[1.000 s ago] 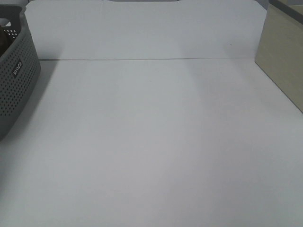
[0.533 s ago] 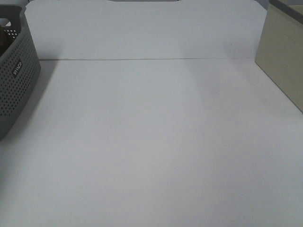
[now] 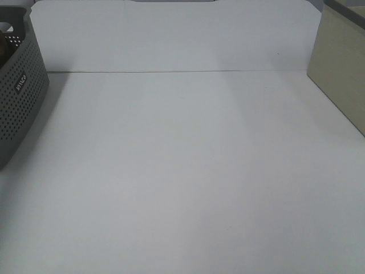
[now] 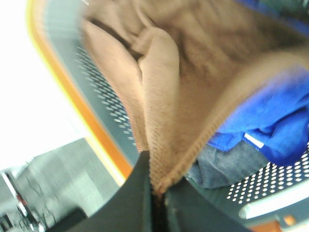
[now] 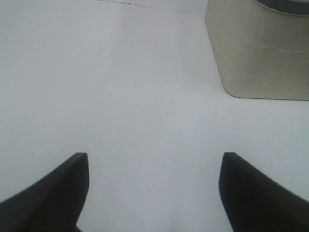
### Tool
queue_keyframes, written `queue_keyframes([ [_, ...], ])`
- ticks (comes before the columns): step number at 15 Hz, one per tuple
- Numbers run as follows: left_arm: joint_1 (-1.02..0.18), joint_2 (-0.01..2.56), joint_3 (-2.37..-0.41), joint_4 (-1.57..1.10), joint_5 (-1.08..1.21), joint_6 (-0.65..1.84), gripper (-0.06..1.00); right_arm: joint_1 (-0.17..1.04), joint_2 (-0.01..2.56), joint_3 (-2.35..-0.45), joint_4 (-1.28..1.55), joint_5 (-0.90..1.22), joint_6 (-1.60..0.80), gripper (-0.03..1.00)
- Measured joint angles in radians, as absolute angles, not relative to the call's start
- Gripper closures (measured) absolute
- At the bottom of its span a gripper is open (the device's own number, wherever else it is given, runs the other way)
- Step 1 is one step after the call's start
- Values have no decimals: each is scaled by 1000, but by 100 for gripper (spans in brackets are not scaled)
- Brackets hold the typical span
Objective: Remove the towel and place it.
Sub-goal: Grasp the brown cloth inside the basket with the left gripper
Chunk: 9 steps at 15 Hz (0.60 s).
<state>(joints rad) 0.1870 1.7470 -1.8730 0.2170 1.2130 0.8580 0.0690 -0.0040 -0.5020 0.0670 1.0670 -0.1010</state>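
Nothing has visibly moved in the high view since one second ago: the grey perforated basket stands at the same place on the far left edge of the white counter. The left wrist view, a little blurred, looks into this basket. The left claw is closed tight on a thick folded edge of the brown towel, and the two dark fingers stand almost together with the cloth between them. The rest of the towel lies crumpled inside the basket, against the perforated wall with an orange band along it. It covers partly a blue cloth and a grey cloth that lie under it. At the far right of the counter stands a beige box. The right claw hangs over the bare counter near this box, its fingers spread wide and holding nothing.
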Motion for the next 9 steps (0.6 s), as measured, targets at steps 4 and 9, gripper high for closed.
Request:
queue_keyframes([
  [4, 185, 1608, -1874, 150, 1215, 863, 94, 69, -4, -502, 67, 1067, -101, 24],
  [9, 185, 1501, -1874, 39, 1216, 863, 94, 69, -4, -502, 67, 1067, -101, 24],
])
